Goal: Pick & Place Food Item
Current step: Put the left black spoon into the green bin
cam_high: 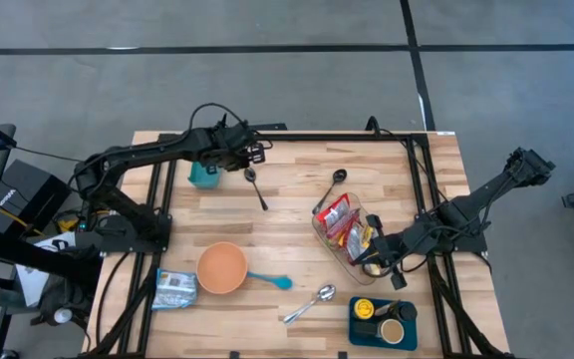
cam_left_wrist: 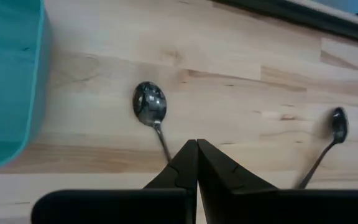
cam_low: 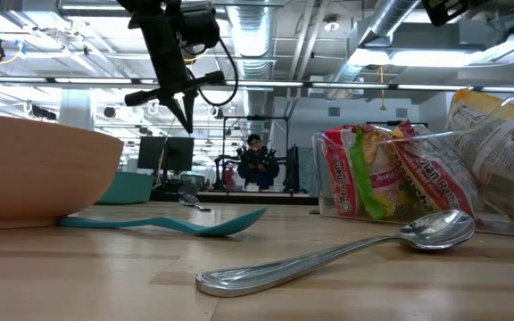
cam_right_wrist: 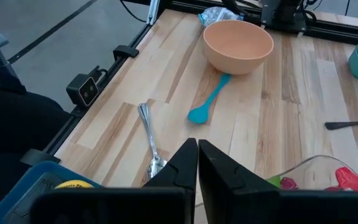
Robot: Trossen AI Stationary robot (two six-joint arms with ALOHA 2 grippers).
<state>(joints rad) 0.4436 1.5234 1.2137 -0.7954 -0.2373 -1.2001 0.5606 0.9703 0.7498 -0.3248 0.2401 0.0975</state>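
Both grippers, left point(cam_high: 259, 154) and right point(cam_high: 399, 282), have jaws pressed together, empty; food packets point(cam_high: 345, 225) remain in their clear container point(cam_high: 324, 237), nothing apparently moved yet.

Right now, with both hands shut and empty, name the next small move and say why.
Probably move the left hand and open it first. The right hand sits shut at the near edge of the clear container holding the red snack packets, the only food close by, and shut fingers cannot take one. The left hand hovers shut over a metal spoon, far from the food.
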